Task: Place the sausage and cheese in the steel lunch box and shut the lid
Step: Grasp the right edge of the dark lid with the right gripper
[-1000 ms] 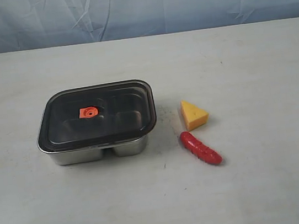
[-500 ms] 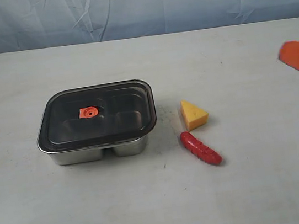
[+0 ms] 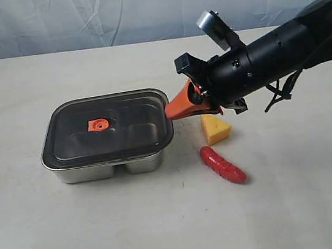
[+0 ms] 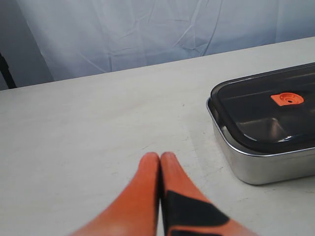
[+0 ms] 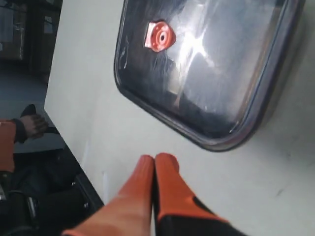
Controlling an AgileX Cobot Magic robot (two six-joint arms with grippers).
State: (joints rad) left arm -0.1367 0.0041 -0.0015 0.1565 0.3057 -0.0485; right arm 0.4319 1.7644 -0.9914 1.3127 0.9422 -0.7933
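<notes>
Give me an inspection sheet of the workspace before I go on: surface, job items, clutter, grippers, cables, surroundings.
Surface: pale table, a few faint dark marks.
Job's things: lid sits on the lunch box; cheese and sausage lie on the table right of the box, outside it.
Clutter: nothing seen.
Grippers: right gripper shut, empty, tips by the lid's right edge, contact cannot be told; left gripper shut, empty, above the table beside the box.
Cables: black cables hang loose under the right arm.
Surroundings: pale blue cloth backdrop behind the table.
</notes>
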